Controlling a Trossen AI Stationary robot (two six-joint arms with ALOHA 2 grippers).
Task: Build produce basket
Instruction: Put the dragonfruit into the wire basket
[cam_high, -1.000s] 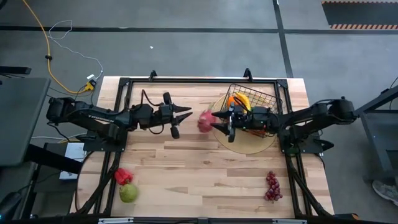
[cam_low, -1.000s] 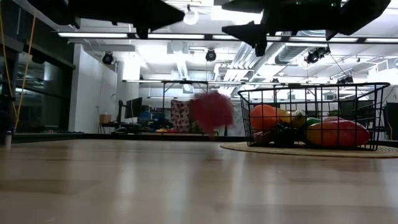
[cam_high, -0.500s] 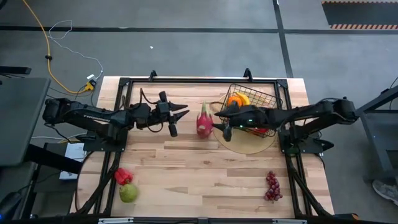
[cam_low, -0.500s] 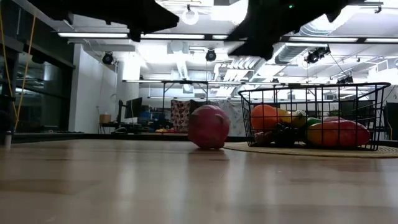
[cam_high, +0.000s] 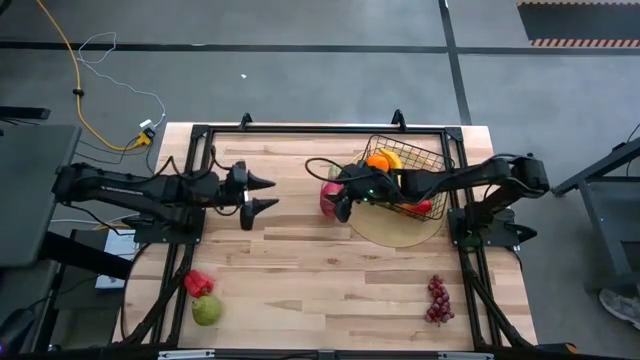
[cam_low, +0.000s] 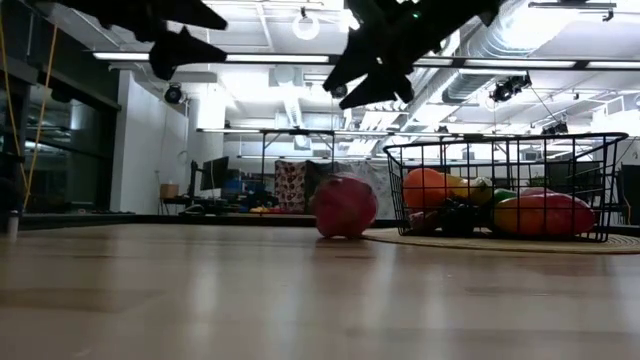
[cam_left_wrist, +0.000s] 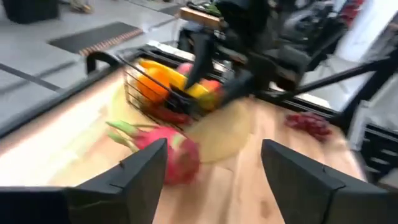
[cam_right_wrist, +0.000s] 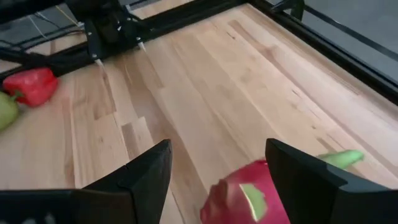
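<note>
Item: produce basket, in progress.

- Basket (cam_high: 405, 172): black wire, on a tan round mat (cam_high: 392, 225), at about 1 o'clock from bench (cam_high: 320, 290) centre. Already holds an orange, a banana and red pieces.
- Dragon fruit (cam_high: 328, 197): pink, lying on the bench just beside the mat's 9 o'clock edge, outside the basket.
- Right tool (cam_high: 341, 203): fingers spread, empty, hanging directly above the dragon fruit; the right wrist view shows the fruit between the fingers but lower down.
- Left tool (cam_high: 262, 193): fingers spread, empty, at 9 o'clock of the fruit, well apart from it.
- Red pepper (cam_high: 198, 283) and green pear (cam_high: 206, 310): together at 7 o'clock on the bench.
- Purple grapes (cam_high: 437, 299): at 5 o'clock.

Handling note (judgement): the step in hand appears to be the right tool's pick of the dragon fruit. The fruit is rounded and likely to roll, so descend straight, straddle its widest part, close gently, then lift clear of the basket rim before releasing.
</note>
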